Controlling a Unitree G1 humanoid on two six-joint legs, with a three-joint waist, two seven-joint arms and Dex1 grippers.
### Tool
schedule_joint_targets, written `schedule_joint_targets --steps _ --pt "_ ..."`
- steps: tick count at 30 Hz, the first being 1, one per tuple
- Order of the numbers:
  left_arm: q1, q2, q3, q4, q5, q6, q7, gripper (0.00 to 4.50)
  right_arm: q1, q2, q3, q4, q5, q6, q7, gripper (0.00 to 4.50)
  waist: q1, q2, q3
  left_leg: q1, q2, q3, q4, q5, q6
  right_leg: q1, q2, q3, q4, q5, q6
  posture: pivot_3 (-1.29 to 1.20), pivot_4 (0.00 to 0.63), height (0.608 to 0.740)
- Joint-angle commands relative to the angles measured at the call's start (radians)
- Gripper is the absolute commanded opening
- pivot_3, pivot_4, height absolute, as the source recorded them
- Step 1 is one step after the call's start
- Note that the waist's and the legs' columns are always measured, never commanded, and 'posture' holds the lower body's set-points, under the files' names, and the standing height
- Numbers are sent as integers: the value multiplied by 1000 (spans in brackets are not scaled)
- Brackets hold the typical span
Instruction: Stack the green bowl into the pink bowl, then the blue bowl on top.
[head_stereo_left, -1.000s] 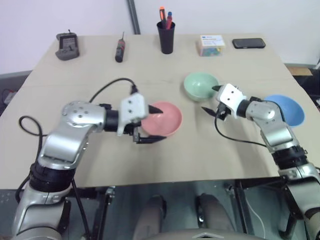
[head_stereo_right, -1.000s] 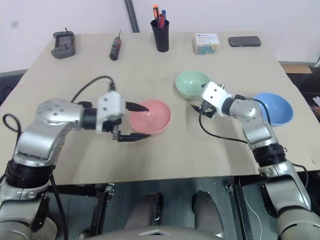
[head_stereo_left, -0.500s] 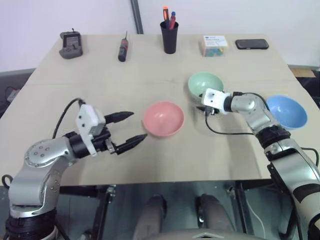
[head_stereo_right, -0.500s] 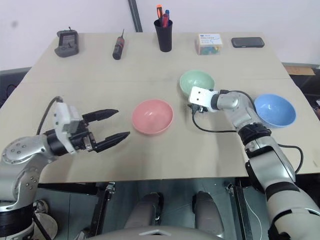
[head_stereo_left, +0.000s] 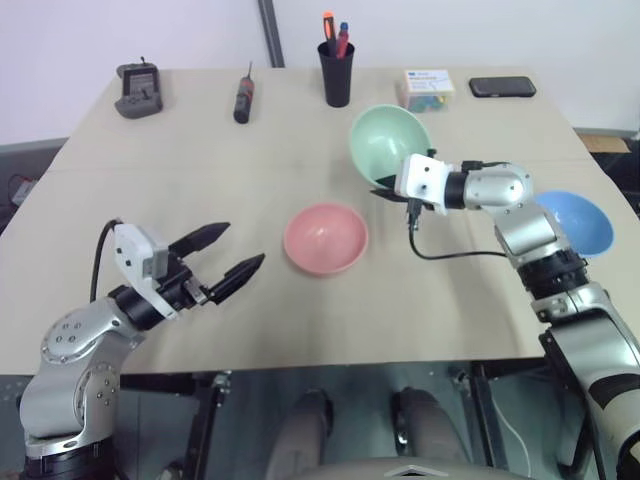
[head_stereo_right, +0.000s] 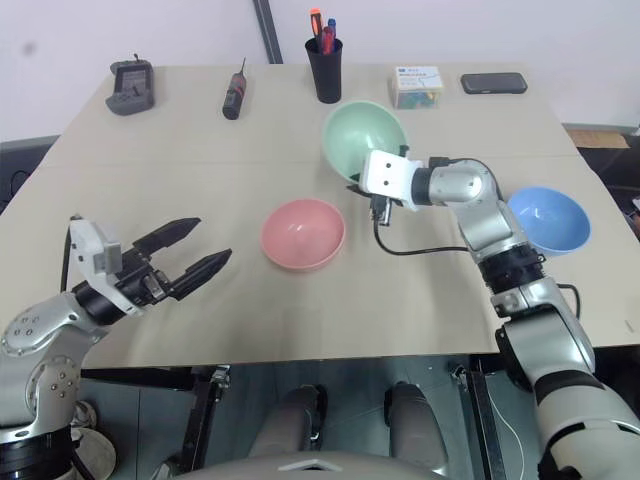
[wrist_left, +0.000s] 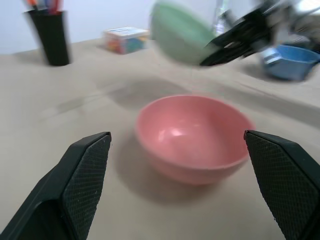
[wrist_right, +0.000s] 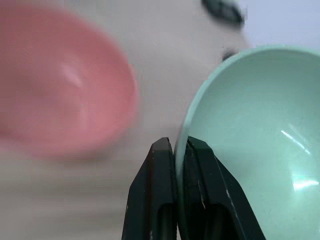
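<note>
My right gripper (head_stereo_left: 383, 187) is shut on the rim of the green bowl (head_stereo_left: 387, 142), which hangs tilted above the table, right of and behind the pink bowl (head_stereo_left: 326, 238); the right wrist view shows the fingers (wrist_right: 162, 172) pinching the mint rim (wrist_right: 240, 130). The pink bowl stands upright and empty at the table's middle. Further right, the blue bowl (head_stereo_left: 573, 221) rests near the table's edge. My left gripper (head_stereo_left: 224, 255) is open with nothing between its fingers, low at the front left, pointing toward the pink bowl (wrist_left: 195, 136).
Along the far edge stand a black pen cup (head_stereo_left: 336, 71), a small box of coloured items (head_stereo_left: 426, 88), a black phone (head_stereo_left: 502, 87), a screwdriver (head_stereo_left: 243, 95) and a grey device (head_stereo_left: 135, 92). A black cable (head_stereo_left: 455, 252) trails from my right wrist.
My right gripper closed on the green bowl's rim and lifted it off the table, tilting it, toward the pink bowl. My left gripper drew back to the left, away from the pink bowl, still open.
</note>
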Motion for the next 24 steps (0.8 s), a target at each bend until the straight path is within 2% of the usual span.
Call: schedule_joint_targets --steps 1,4,6,10,12,16,21,24 --pt "11 7 43 24 -12 -53 4 4500 40 7 17 -250 81 160 53 27 1 0 0 0 0 0 0 0 0 0 0 0 0 0 0 0 150 740" --pt "13 15 51 39 -26 -65 7 4500 89 23 60 -372 119 267 77 27 1 -1 0 0 0 -1 0 0 0 0 -1 0 0 0 0 0 150 740" --pt "13 21 54 40 -33 -68 4 4500 105 35 92 -385 115 296 81 27 1 -1 0 0 0 -1 0 0 0 0 -1 0 0 0 0 0 150 740" --pt "21 39 42 9 -60 -55 -13 4500 123 72 99 -349 89 287 23 1414 1 -1 0 0 0 -1 0 0 0 0 0 0 0 0 0 0 150 740" --pt "31 50 37 -15 -80 -43 -24 4500 142 56 96 -365 88 290 24 2355 1 -1 -1 0 0 0 0 0 0 0 0 0 0 0 0 0 150 740" --pt "31 88 10 -68 -122 -12 -50 4500 198 46 -23 -452 124 355 -79 4242 5 -1 -1 -1 0 -1 0 0 0 0 -1 -1 -1 0 0 0 150 740" --pt "-36 128 -62 -107 -175 43 -72 4500 300 -43 -221 -557 167 517 -178 4242 11 -1 -1 -1 0 -1 0 0 0 0 -1 -1 -1 0 0 0 150 740" --pt "-87 165 -141 -120 -179 70 -126 4500 415 -169 -312 -526 74 539 -251 4242 14 -1 -1 0 -1 0 0 0 0 1 -1 -1 -2 0 0 0 150 740"
